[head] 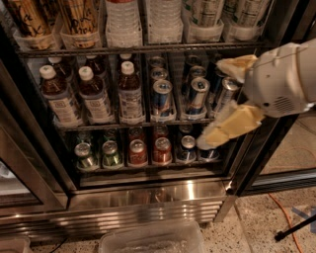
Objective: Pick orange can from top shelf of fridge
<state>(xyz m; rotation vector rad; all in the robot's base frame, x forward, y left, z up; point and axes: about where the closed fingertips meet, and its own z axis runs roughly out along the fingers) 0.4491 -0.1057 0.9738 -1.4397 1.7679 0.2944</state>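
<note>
The fridge (148,200) stands open in front of me. Two tall golden-orange cans (78,17) with dark scrawled lettering stand in clear trays at the left end of the top shelf (148,49), their tops cut off by the frame edge. Water bottles (121,20) and pale cans (205,15) stand to their right. My gripper (211,104) is at the right, in front of the middle rack and below the top shelf. Its yellowish fingers (232,123) are spread apart and hold nothing. It is far to the right of the orange cans.
The middle rack holds brown white-capped bottles (94,94) and blue-and-silver slim cans (162,96). The bottom rack holds short green, red and dark blue cans (138,150). A clear plastic bin (153,239) lies on the floor in front. An orange cable (281,212) and a black stand leg (296,230) lie at the right.
</note>
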